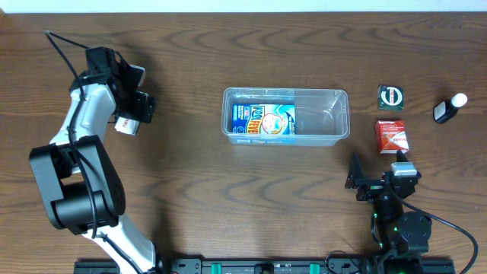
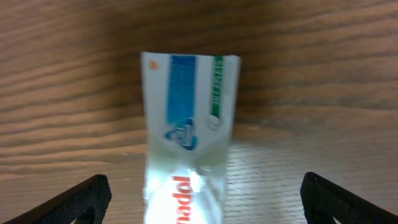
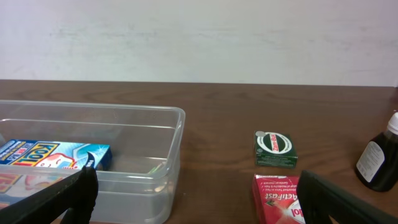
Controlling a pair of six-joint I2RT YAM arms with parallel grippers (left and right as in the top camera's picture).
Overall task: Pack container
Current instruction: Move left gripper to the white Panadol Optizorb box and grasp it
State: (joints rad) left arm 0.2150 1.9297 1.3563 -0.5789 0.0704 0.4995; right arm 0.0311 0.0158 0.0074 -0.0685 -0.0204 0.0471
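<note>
The clear plastic container (image 1: 323,114) stands mid-table, and a blue box (image 1: 262,120) lies in its left half. My left gripper (image 1: 135,113) hangs open at the far left above a white box (image 1: 126,126) lying on the table. In the left wrist view this white box (image 2: 186,118), with blue and green stripes and red lettering, lies between the wide-apart fingers (image 2: 81,199) and touches neither. My right gripper (image 1: 377,167) stands open and empty low at the right, pointing toward the container (image 3: 177,134) and a red box (image 3: 277,199).
Right of the container lie a red box (image 1: 392,137), a green box (image 1: 391,97) and a small dark bottle with a white cap (image 1: 449,109). The right wrist view shows the green box (image 3: 275,149) and the bottle (image 3: 379,158) ahead on the dark wooden table.
</note>
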